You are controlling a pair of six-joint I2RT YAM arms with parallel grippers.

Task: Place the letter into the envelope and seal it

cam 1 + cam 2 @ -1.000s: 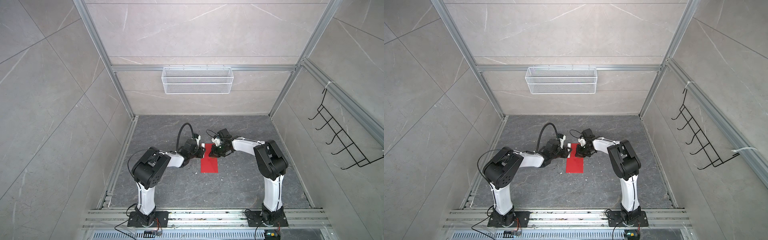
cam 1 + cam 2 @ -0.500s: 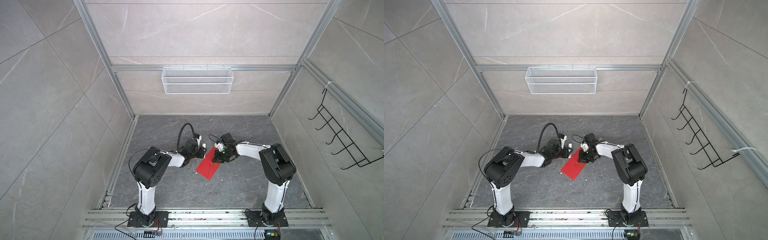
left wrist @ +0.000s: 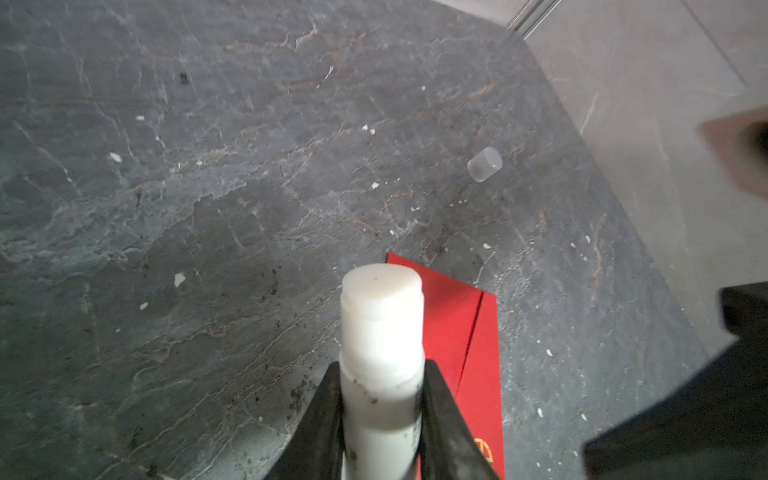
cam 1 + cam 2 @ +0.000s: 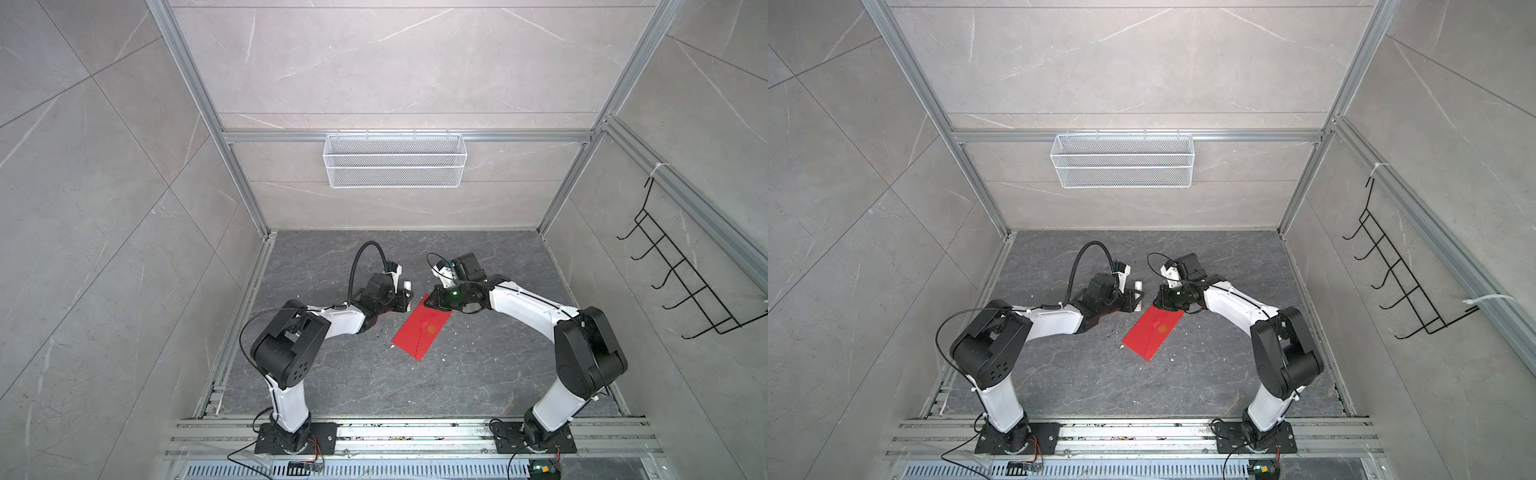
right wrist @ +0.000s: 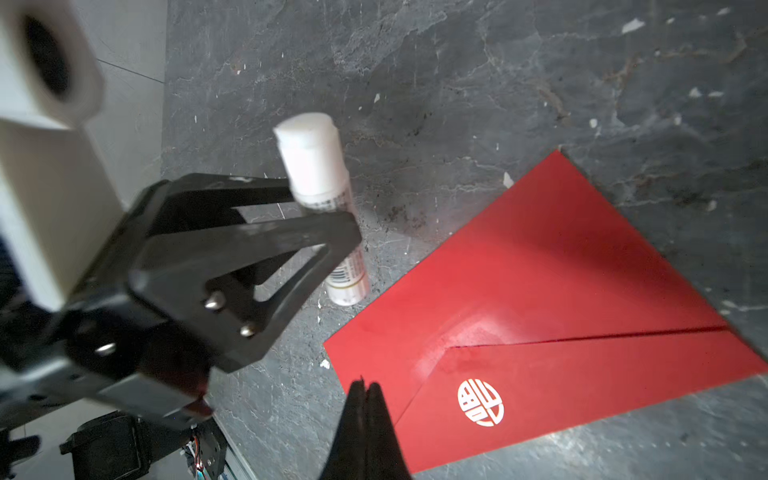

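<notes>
The red envelope [image 4: 422,328] [image 4: 1152,330] lies slantwise on the dark stone floor, flap folded down, gold emblem [image 5: 480,402] facing up. The letter is hidden from every view. My left gripper [image 4: 407,301] [image 3: 380,370] is shut on a white, uncapped glue stick [image 3: 382,316] [image 5: 316,166], held roughly upright just left of the envelope's far corner. My right gripper [image 4: 428,303] [image 5: 365,386] is shut with nothing between its fingers. Its tips sit above the envelope's far corner [image 5: 374,357]; they do not touch it.
A clear glue cap [image 3: 484,163] lies on the floor beyond the stick. White crumbs dot the floor around the envelope. A wire basket [image 4: 395,166] hangs on the back wall and a black hook rack [image 4: 681,286] on the right wall. Aluminium rails [image 4: 415,432] run along the front.
The envelope has turned from straight to slanted, its near end swung left, and my right gripper has risen. The left gripper has kept its hold on the glue stick.
</notes>
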